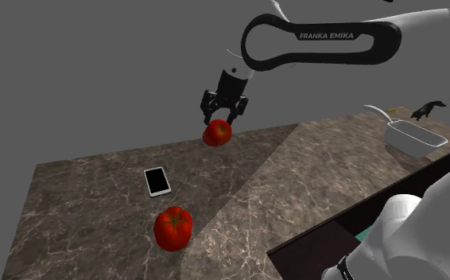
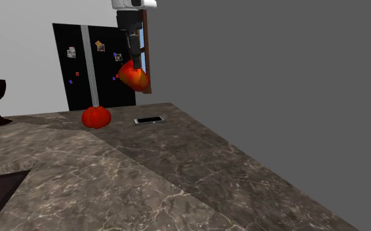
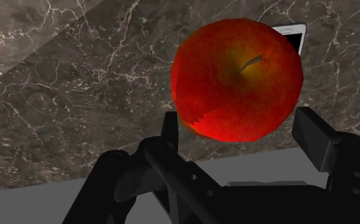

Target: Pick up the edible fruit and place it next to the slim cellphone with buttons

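Red-and-yellow stemmed apple [image 1: 217, 133] is up in the air, not yet down beside the flat white-edged, black-screened phone [image 1: 157, 181].

The brown veined stone counter [image 1: 80, 207] carries the phone screen-up, with bare stone all round it to land on. The white Franka arm [image 1: 319, 40] reaches out over the counter, so the load rides clear instead of dragging. The all-black two-finger gripper [image 1: 219, 119] points down, jaws clamped on the apple's sides, stem dimple facing the wrist camera. A round ribbed red tomato [image 1: 172, 228] sits on the counter near the phone but apart from it; I judge it a decoy and I'd land on the phone's other side. The apple hangs high near the phone. In the wrist view the phone's corner peeks out behind it, so I judge the drop roughly lined up. I can't make out any buttons on the phone.
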